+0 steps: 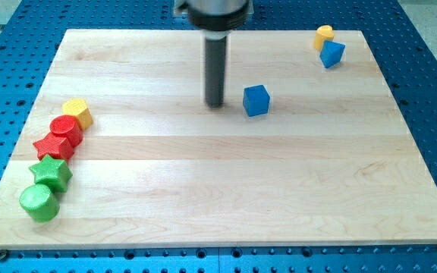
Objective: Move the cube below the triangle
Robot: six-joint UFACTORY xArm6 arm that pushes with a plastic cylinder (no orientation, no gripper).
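Observation:
A blue cube (256,100) lies on the wooden board a little above the middle. My tip (215,104) stands just to the cube's left, a small gap apart. A blue triangle-like block (331,54) lies near the view's top right corner, touching a small yellow block (324,34) just above it. The cube is left of and lower than the triangle.
At the view's left edge of the board (203,189) a row of blocks runs downward: a yellow block (77,113), a red cylinder (66,129), a red star (53,145), a green star (51,173) and a green cylinder (38,202).

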